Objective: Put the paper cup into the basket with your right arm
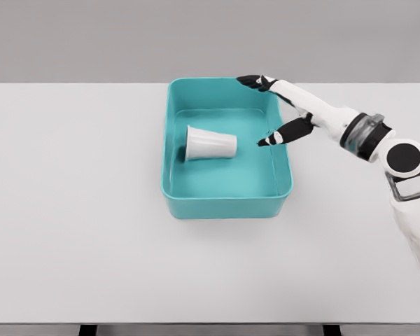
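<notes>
The paper cup lies on its side inside the basket, and my right hand holds nothing. My fingers are spread and loose above the basket's right rim; the upper ones reach toward the far right corner, while my thumb points down and left into the basket, its dark tip near the cup's narrow end but apart from it. My white forearm comes in from the right, with a grey wrist cuff and a round black joint cap behind it.

I can read no writing, brand or label on the cup, the basket or my arm. The cup is plain white and tapered, its wide mouth turned left and its smaller base toward my thumb, and it rests on the basket floor a little left of the middle. The basket is a teal rectangular tub with rounded corners and smooth walls. It stands on a pale grey table, toward the far side.
</notes>
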